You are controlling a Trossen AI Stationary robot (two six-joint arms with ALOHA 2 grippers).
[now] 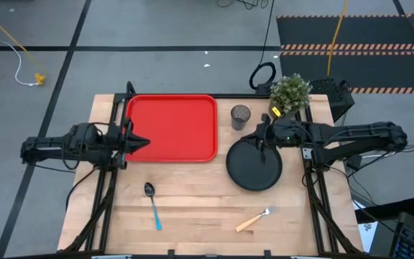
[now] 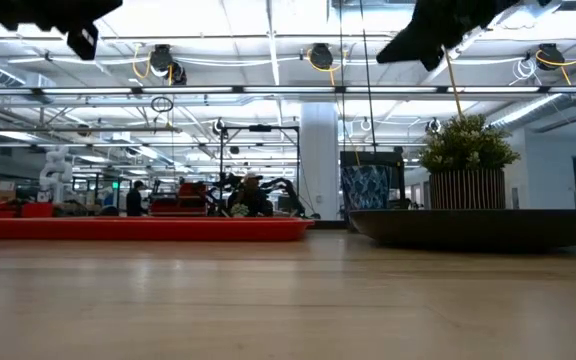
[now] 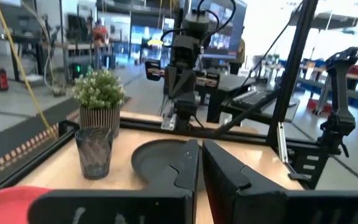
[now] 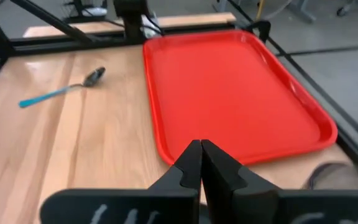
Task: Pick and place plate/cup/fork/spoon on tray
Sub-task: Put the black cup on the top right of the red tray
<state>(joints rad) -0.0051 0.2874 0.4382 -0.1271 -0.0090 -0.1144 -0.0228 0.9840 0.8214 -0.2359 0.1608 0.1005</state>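
Note:
The red tray (image 1: 172, 128) lies at the table's far left and also shows in the right wrist view (image 4: 229, 87). The black plate (image 1: 254, 164) lies flat on the table to the tray's right. The dark cup (image 1: 241, 116) stands upright behind the plate and shows in the left wrist view (image 3: 94, 151). The blue-handled spoon (image 1: 152, 205) and the orange-handled fork (image 1: 256, 219) lie on the table near the front. My left gripper (image 1: 139, 142) is shut and empty, raised over the tray's left edge. My right gripper (image 1: 261, 137) is shut and empty, raised over the plate's far rim.
A potted green plant (image 1: 290, 92) stands at the far right corner, just behind my right arm. Bare wood lies between the spoon and the fork and in front of the tray. Black frame struts run along the table's left and right sides.

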